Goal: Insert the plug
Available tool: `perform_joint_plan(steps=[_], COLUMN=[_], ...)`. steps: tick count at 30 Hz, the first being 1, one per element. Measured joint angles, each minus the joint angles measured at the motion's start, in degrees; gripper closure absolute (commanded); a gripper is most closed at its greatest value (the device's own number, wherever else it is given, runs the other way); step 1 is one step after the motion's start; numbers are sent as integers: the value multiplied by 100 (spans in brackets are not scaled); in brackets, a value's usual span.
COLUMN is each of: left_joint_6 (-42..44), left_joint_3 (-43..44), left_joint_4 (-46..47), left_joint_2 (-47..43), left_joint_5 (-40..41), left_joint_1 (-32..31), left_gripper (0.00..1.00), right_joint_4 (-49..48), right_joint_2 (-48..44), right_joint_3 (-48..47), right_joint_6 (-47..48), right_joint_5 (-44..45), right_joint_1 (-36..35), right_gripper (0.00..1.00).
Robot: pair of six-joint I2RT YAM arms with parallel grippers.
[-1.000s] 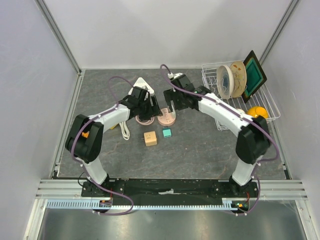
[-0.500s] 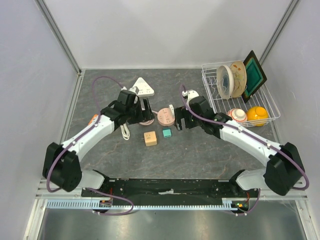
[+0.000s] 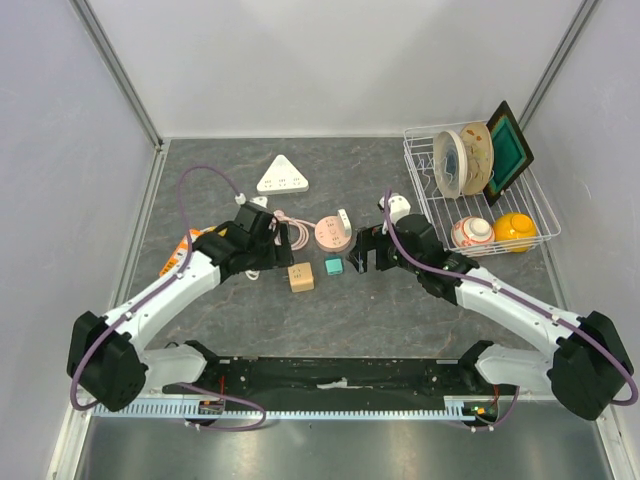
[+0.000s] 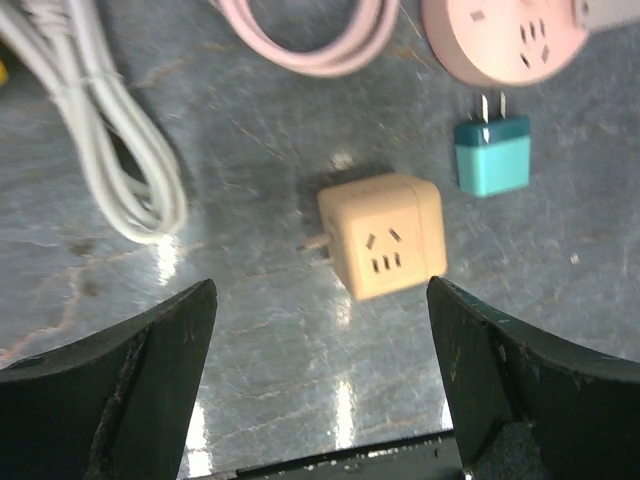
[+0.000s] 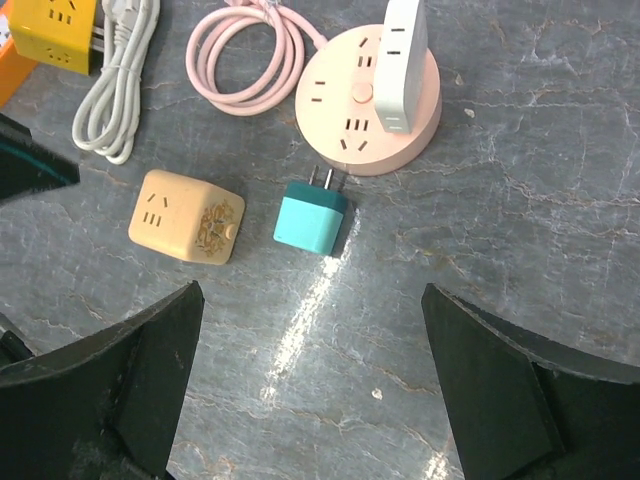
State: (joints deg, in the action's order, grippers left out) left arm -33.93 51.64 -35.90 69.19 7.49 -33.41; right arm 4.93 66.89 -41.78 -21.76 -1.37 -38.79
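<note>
A teal plug [image 3: 334, 266] lies on the table with its prongs towards a round pink socket [image 3: 331, 234], which has a white plug [image 3: 344, 218] standing in it. The right wrist view shows the teal plug [image 5: 312, 220] just short of the pink socket [image 5: 365, 100]. My right gripper [image 5: 312, 290] is open and empty, above and just near of the plug; in the top view it [image 3: 362, 250] is right of it. My left gripper [image 4: 321, 285] is open and empty over a beige cube socket [image 4: 382, 235], with the teal plug [image 4: 492, 155] to its right.
A pink cable [image 3: 290, 232] coils left of the pink socket. A white cable [image 3: 250, 262] and a yellow cube [image 5: 55, 30] lie at the left, and a white triangular power strip [image 3: 282, 176] lies further back. A wire dish rack [image 3: 480, 195] with plates stands at the right.
Both arms have drawn back from the pink socket towards the near edge. Both grippers are now lower in the top view and remain open and empty.
</note>
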Motion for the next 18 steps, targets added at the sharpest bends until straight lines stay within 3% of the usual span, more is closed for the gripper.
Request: perform_joint_plan(steps=[7, 18], left_joint_6=[208, 251], left_joint_3=[538, 625], left_joint_4=[-129, 249], left_joint_2=[293, 918], left_joint_5=[146, -260], left_joint_1=[1152, 3862], left_gripper=[6, 4], right_joint_4=[-382, -920], right_joint_2=[-20, 450], right_joint_3=[101, 127], right_joint_6=[2, 358], right_joint_5=[-15, -295], right_joint_1=[0, 0], right_gripper=[2, 2])
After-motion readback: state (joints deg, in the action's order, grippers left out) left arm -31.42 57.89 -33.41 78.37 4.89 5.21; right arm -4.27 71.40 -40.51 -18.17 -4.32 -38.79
